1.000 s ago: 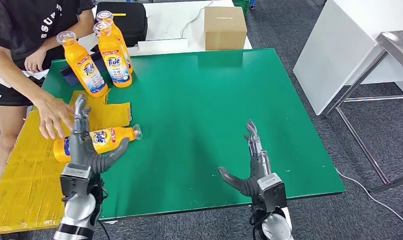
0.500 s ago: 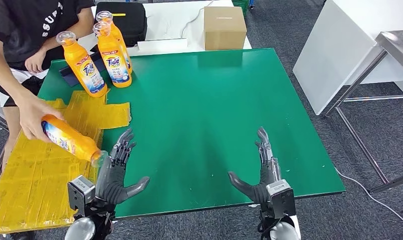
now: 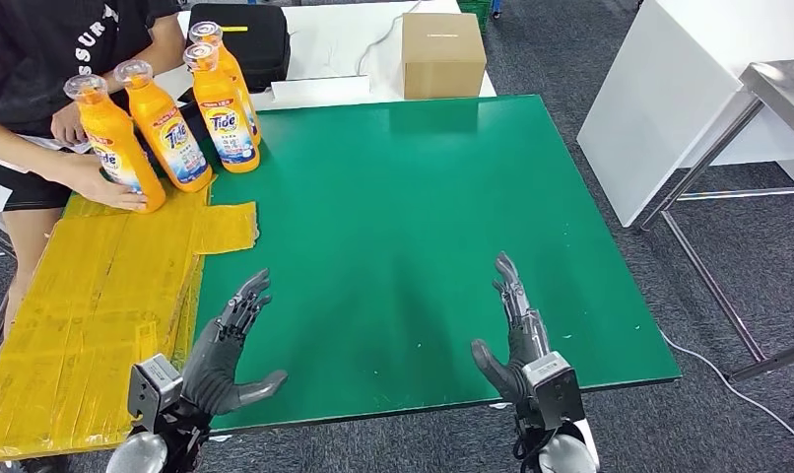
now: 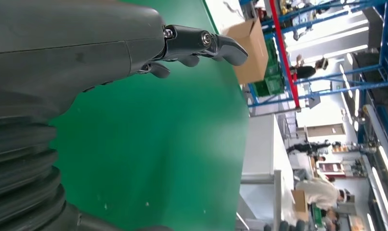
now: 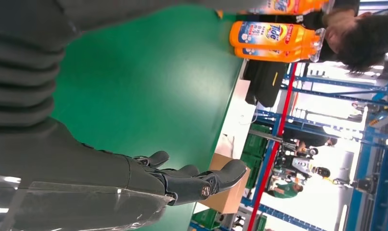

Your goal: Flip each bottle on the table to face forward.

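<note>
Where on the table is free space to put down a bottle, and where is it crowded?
The green table mat is bare from the cardboard box down to the open left hand and right hand. The far-left corner is crowded: four orange Tide bottles, a person's hand.

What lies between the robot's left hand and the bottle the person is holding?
In the head view, yellow sheeting lies between the left hand and that bottle.

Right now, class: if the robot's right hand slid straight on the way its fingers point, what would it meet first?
Probably nothing: beyond the right hand lies bare green table; the cardboard box sits farther on, roughly in line.
</note>
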Controlling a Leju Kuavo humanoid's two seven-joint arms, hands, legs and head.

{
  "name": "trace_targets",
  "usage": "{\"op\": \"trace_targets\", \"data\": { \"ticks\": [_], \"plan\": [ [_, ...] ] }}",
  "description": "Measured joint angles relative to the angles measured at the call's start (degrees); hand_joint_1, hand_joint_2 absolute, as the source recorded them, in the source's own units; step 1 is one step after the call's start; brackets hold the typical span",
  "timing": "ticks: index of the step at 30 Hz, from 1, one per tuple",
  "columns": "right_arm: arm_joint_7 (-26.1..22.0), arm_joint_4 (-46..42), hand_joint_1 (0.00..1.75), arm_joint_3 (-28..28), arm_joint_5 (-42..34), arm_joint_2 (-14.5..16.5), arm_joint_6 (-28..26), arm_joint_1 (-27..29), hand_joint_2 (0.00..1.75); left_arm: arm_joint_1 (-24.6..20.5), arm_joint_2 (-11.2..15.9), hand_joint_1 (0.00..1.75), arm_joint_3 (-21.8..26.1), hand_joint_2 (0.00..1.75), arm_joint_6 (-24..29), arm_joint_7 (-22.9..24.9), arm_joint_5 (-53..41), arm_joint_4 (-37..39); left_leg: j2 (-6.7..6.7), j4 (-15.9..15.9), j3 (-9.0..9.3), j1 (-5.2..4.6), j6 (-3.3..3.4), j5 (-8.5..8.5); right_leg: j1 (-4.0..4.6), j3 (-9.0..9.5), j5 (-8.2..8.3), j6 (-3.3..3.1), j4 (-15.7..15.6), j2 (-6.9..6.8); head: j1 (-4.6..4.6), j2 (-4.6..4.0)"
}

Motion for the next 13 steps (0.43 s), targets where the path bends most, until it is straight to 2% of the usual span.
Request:
{"op": "trace_targets", "data": {
  "ticks": [13],
  "plan": [
    [0.38,0.00,0.00,-0.09,-0.42,-0.62,2.69,0.07,0.00,1.03,0.38,0.00,1.36,1.75,-2.33,0.09,0.65,-0.08,0.01,0.00,0.00,0.00,0.00,-0.01,0.00,-0.01,0.00,0.00,0.00,0.00,0.00,0.00]
  ]
}}
